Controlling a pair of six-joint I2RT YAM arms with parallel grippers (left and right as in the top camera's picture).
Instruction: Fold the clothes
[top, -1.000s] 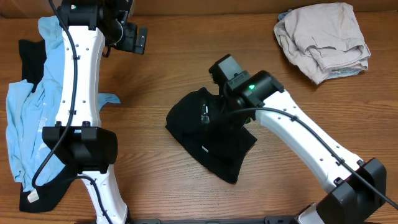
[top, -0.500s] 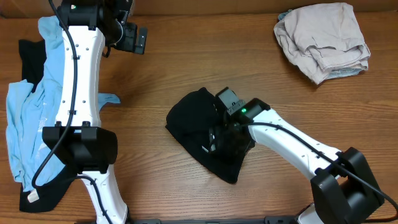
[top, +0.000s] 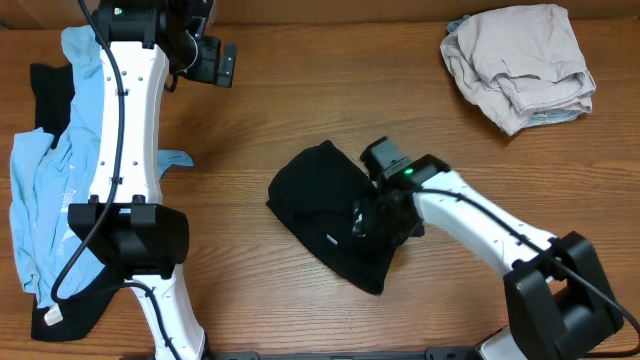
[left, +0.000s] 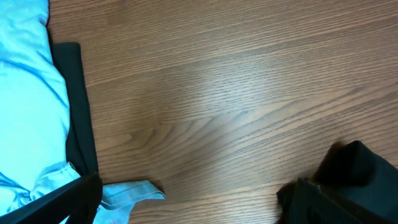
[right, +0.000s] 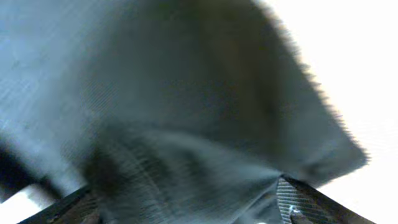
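Pressing into the black garment (top: 320, 205), the right end effector (top: 378, 215) is spread wide; the left end effector (top: 215, 62) hovers wide near blue clothes (top: 45, 180); a beige pile (top: 520, 65) sits apart.

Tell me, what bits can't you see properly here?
- Right end effector: overhead, its own wrist covers it; the right wrist view is all blurry black garment.
- Blue shirt: overhead, the left arm hides part.
- Beige pile: overhead, something blue underneath, mostly buried.
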